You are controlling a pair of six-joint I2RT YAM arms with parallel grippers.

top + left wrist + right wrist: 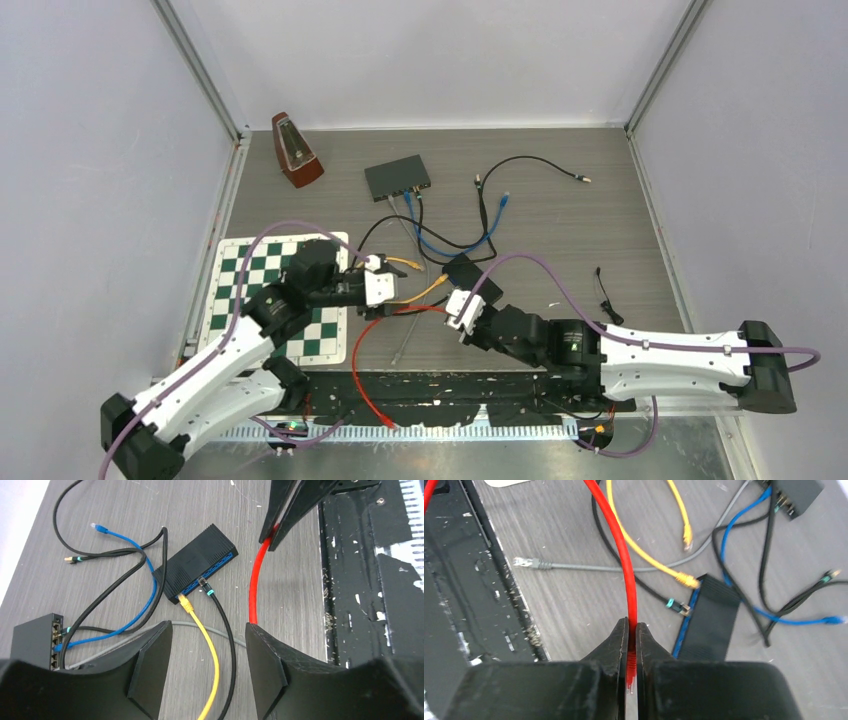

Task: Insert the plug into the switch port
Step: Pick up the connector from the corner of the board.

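Centrally, the right tool (631, 626) is pressed together on the red cable (623, 555), pinching it close to its end; the plug itself lies hidden between the pads and its orientation cannot be read; so short a grip presumably keeps the tip stiff enough to be steered. From this pinch the cable arches up and away, then runs back towards the near edge of the worktop (560, 250). The left tool (208, 627) hangs spread and holds nothing, with the red cable passing just beside its right finger; it is probably placed to steady the cable or brace the target. Ahead of both lies the nearer switch (197, 560), its blue port face (212, 571) turned towards the arms; a yellow lead (186, 603) and a black lead (206, 587) already meet that face, so a free socket must be chosen beside them. A farther switch (397, 177) sits well apart; the nearer one appears the likelier target; insertion is not yet begun.
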